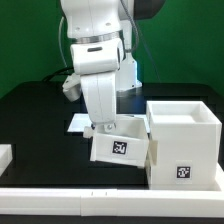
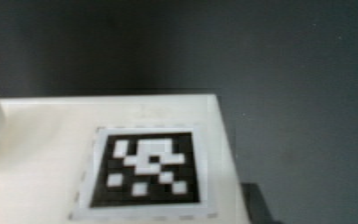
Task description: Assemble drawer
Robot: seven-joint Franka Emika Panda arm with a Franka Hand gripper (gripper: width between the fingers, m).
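— White casing [image 1: 182,143], cube-shaped and tagged, sits nearest on the exterior view's right. Where is the tray?
— Tilted, touching the casing's side, the tray [image 1: 121,148] hangs beneath the gripper [image 1: 103,126]; the jaws are nearly closed, gripping it.

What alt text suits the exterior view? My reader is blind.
A white robot arm's end effector meets a tilted white tagged tray above a black table. A large white open-top casing stands at the exterior view's right.
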